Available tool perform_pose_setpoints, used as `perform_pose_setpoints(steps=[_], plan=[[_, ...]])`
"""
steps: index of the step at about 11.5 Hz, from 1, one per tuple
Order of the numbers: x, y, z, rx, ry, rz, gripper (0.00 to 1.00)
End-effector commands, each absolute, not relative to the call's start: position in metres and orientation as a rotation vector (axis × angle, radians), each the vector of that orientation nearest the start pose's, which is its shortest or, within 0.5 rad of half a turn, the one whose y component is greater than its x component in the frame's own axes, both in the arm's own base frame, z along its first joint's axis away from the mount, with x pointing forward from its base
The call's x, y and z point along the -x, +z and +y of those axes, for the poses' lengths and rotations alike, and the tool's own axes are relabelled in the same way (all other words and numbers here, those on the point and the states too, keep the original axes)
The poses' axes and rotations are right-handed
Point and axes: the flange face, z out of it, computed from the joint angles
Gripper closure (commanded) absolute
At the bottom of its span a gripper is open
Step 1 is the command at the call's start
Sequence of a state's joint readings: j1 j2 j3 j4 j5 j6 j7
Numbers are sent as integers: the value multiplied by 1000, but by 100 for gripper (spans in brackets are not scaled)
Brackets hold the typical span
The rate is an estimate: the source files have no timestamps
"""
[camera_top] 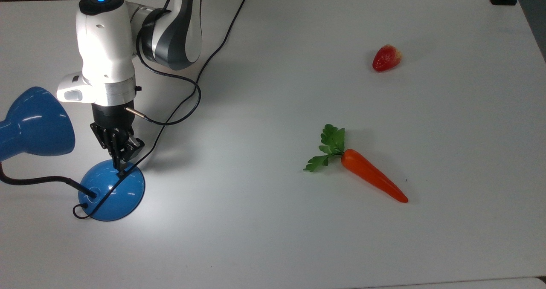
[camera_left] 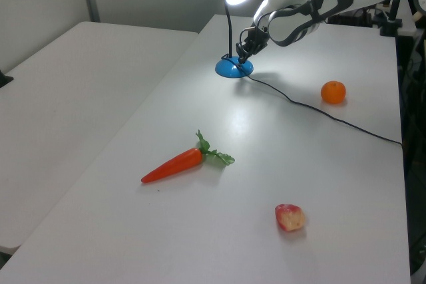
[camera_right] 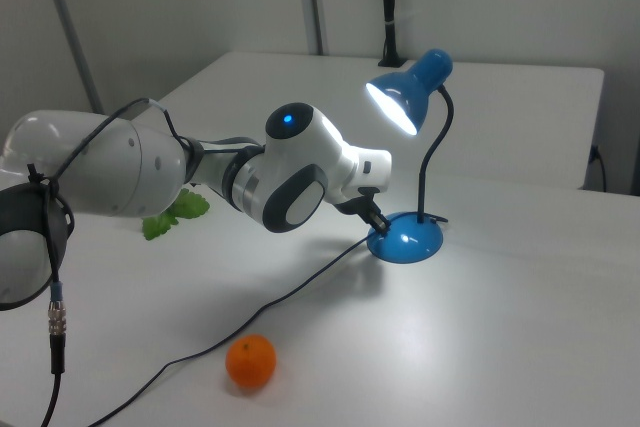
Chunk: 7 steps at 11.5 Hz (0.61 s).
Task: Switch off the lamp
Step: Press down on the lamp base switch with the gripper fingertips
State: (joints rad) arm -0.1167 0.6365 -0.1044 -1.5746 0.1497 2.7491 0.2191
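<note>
Lamp [camera_top: 111,190] at the lower left of the top view, lit, its blue dome base on the white table [camera_top: 298,238] and its cone shade [camera_top: 36,125] at the left edge just above; in the right view shade at upper right, glowing, base at centre right. Gripper [camera_top: 120,164] directly over the upper rim of the dome, tips pointing down at the small black switch [camera_top: 121,174] — just above it or perhaps touching, impossible to settle from these views. Fingers drawn close together with little or no gap, holding nothing. Switch straight below the tips, so a short push downward looks, by judgement, like all that remains. Thin black cord [camera_top: 179,101] running from the base up toward the top centre of the top view, passing right beside the fingertips — the nearest thing to snag. Bendy black neck [camera_top: 38,180] off to the left of the base, clear of the approach. Orange [camera_left: 333,92] at right centre of the left view, carrot [camera_top: 371,176] right of centre in the top view, strawberry [camera_top: 386,58] at its upper right, all well apart from the lamp.
</note>
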Motion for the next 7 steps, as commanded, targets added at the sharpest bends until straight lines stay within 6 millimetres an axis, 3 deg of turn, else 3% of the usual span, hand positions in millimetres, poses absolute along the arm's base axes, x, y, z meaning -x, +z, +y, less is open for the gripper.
perform_pose_setpoints(steps=[1, 7], plan=[[-732, 332, -152, 2877, -875, 789, 89], [-733, 319, -146, 2889, -851, 777, 89]])
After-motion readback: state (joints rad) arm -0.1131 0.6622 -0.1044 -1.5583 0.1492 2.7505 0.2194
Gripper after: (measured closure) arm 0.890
